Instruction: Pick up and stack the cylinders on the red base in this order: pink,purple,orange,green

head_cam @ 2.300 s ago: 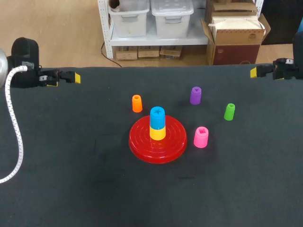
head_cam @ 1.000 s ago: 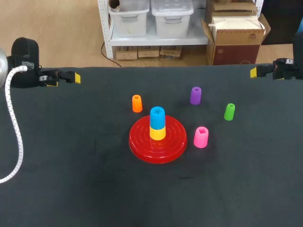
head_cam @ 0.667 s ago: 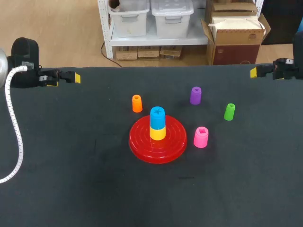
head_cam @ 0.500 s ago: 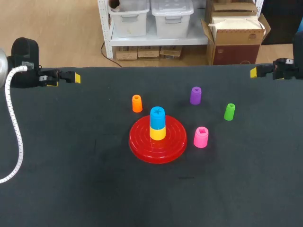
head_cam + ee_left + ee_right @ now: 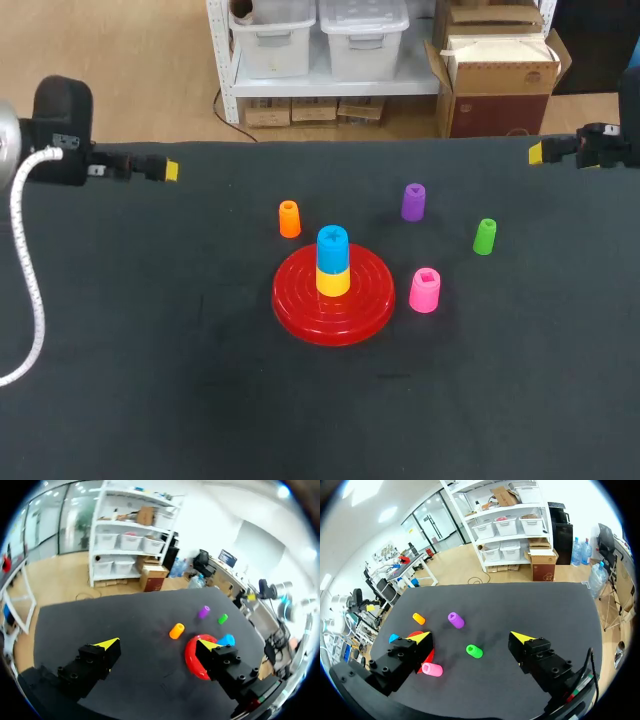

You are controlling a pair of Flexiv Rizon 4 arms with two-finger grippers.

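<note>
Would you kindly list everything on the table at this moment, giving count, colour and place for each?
table: one, black, under everything.
red base: one, red, near the table's middle.
yellow cylinder: one, yellow, upright on the base's centre.
blue cylinder: one, blue, stacked on the yellow one.
pink cylinder: one, pink, on the table just right of the base.
orange cylinder: one, orange, behind the base, to its left.
purple cylinder: one, purple, behind the base, to its right.
green cylinder: one, green, right of the purple one.
left gripper: open, empty, at the far left edge.
right gripper: open, empty, at the far right edge.
</note>
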